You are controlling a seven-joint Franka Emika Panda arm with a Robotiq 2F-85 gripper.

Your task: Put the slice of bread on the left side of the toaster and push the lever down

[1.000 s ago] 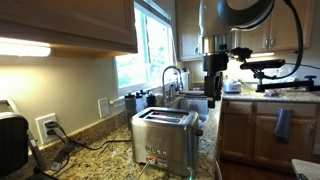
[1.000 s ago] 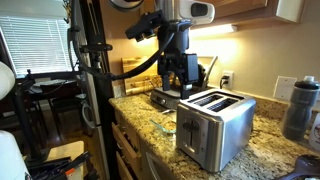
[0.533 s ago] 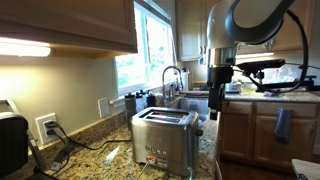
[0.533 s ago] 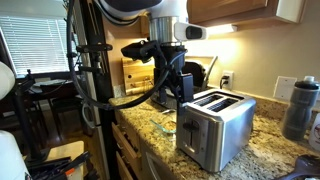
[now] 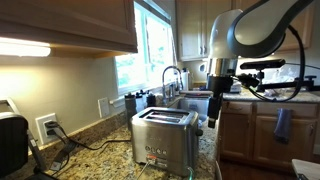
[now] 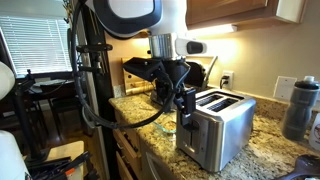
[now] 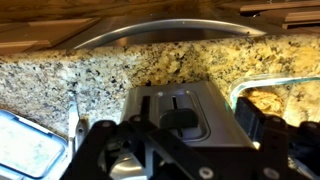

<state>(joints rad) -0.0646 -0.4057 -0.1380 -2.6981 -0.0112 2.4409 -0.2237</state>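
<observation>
space over the toaster slots is open up to the upper cabinet. tool hangs just beside one end of the toaster, over the worktop edge. glass dish sits close on that side. cable crosses the worktop toward the wall. bottle stands well apart past the other end. faucet is further back.

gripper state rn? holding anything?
Gripper: open. In the wrist view its fingers stand apart over the end of the toaster, and nothing is held between them.
</observation>
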